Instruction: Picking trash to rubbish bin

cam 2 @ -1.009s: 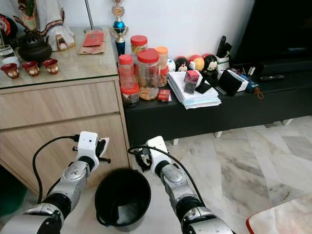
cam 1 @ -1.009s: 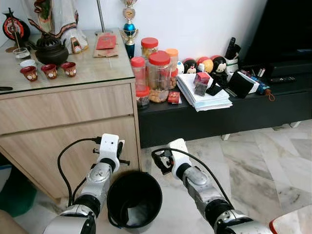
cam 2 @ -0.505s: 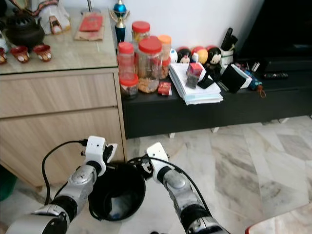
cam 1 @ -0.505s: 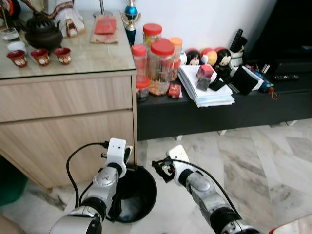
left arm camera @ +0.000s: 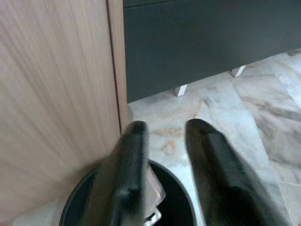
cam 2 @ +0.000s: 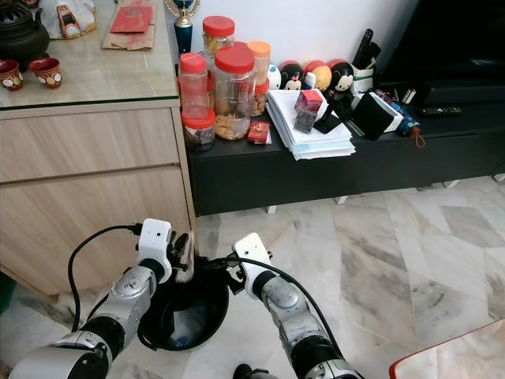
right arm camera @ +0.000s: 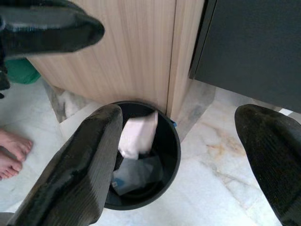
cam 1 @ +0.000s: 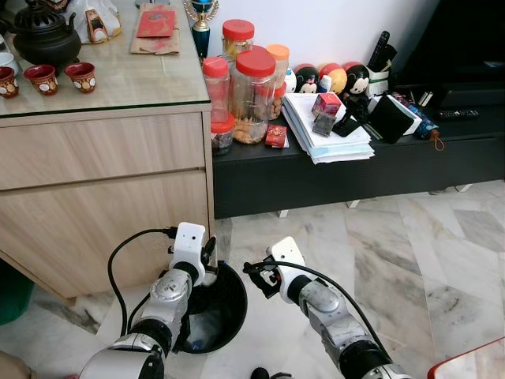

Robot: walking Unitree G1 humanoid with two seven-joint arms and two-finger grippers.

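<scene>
**Left gripper over and right gripper beside the black bin by the cabinet**

A black rubbish bin (right arm camera: pixel 141 155) stands on the marble floor (cam 1: pixel 410 253), close against the corner of a light wooden cabinet (cam 1: pixel 102 197) and near the low black TV bench (cam 1: pixel 331 178). In the right wrist view a pale, crumpled piece of trash (right arm camera: pixel 138 134) sits within the bin's mouth near the rim on the cabinet side, with darker scraps lying at the bottom; whether it is resting or in mid-air cannot be told.

The left gripper (left arm camera: pixel 164 141) hangs above the bin's rim beside the cabinet, its two black fingers (left arm camera: pixel 129 165) slightly parted with nothing between them. A bit of pale material shows just below one finger, inside the bin. The right gripper (right arm camera: pixel 188 136) is held beside the bin on the other side, its fingers (right arm camera: pixel 80 165) spread wide and empty.

On the bench stand red-lidded jars (cam 1: pixel 254 95) and a stack of papers (cam 1: pixel 323 138). The cabinet top carries small red cups (cam 1: pixel 59 77) and a dark teapot (cam 1: pixel 43 39). A person's bare feet (right arm camera: pixel 11 150) show on the floor beside the bin in the right wrist view.
</scene>
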